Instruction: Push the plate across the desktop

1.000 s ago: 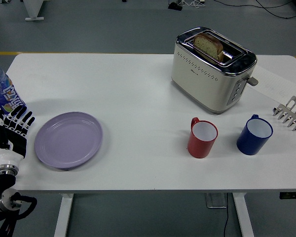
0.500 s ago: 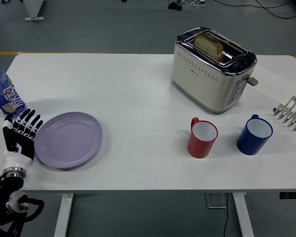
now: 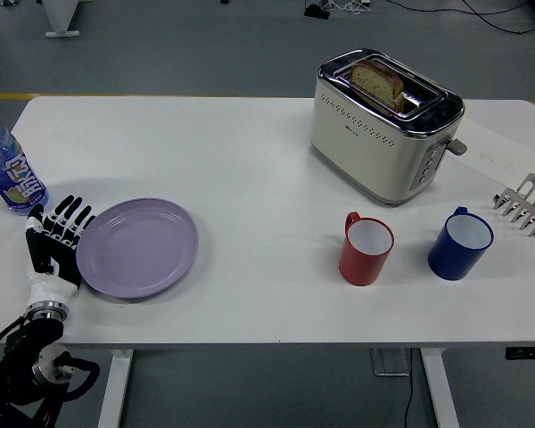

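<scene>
We judge the push as only just under way. Our left robot hand [image 3: 57, 241], with black-tipped fingers, stands at the left rim of the round lilac plate [image 3: 137, 247], fingers straight and spread, grasping nothing, with its inner side against the rim as far as we can tell. The plate lies immediately to the right of the robot hand, near the front-left corner of the white table [image 3: 250, 169], so nearly the whole crossing appears left to do. The right robot hand is not in view.

To the right of the robot hand, beyond the plate, a long bare stretch of table runs until the red mug [image 3: 366, 249], with the blue mug [image 3: 459, 243] further on and a slotted metal rack [image 3: 524, 205] at the far right edge. The cream toaster holding a bread slice [image 3: 383, 125] sits farther back and right, well clear of a straight push. A clear water bottle with a blue label [image 3: 7, 169] stands just behind the robot hand. The near table edge lies close in front of the plate, so we think the push should stay level with it and stop short of the red mug.
</scene>
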